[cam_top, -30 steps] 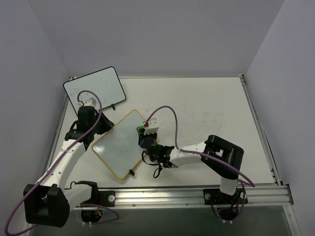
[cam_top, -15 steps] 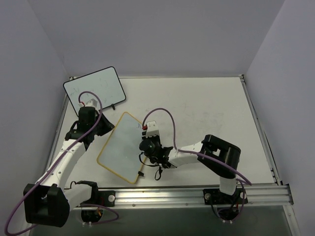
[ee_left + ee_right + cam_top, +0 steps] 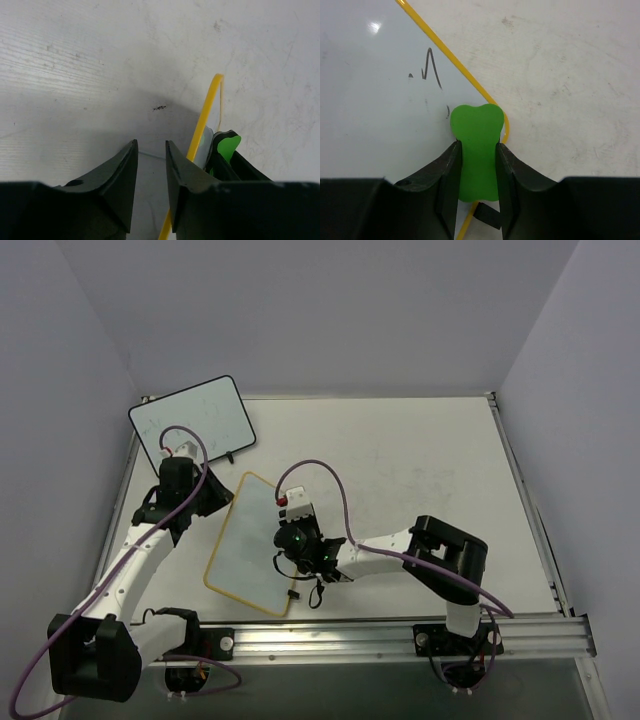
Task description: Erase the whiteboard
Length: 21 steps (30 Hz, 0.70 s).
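My two arms, live:
white links and black housings on left arm (image 3: 130,565) and right arm (image 3: 380,554), purple cable (image 3: 312,462) off each wrist (red tab at its root), black wedge fingers (image 3: 117,180) on left gripper (image 3: 150,145), right gripper (image 3: 478,145).

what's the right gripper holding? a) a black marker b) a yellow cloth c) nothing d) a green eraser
D: the right wrist view shows the right gripper shut on the green eraser, its tip at the yellow-rimmed edge of the whiteboard.
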Available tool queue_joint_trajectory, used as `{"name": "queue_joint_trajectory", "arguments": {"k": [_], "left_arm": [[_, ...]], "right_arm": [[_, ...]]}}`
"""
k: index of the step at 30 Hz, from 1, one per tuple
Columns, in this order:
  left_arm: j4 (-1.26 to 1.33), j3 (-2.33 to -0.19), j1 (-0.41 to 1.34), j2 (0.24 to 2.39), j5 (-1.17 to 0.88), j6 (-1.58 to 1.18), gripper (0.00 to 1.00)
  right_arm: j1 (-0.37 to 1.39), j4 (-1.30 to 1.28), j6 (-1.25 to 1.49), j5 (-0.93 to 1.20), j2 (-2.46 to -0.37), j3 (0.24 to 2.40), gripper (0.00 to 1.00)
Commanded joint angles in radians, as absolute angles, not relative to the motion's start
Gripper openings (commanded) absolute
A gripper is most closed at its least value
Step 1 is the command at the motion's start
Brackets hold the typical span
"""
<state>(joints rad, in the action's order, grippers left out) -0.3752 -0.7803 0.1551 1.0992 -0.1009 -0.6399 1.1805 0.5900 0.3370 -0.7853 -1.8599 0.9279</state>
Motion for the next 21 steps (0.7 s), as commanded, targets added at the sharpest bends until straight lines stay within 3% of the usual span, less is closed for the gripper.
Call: {"name": "queue_joint_trajectory", "arguments": {"k": [1,21], "left_arm": [[-0.377,-0.798,0.158,1.086,-0.118,-0.635,0.39],[-0.399,-0.882,0.156,1.097,-0.051,-0.666,0.61]], "right_arm": [[1.187,0.571,0.319,-0.695,-1.865,1.003,0.0],[1.163,0.439,0.307,-0.673,-1.806,1.098,0.0]]}}
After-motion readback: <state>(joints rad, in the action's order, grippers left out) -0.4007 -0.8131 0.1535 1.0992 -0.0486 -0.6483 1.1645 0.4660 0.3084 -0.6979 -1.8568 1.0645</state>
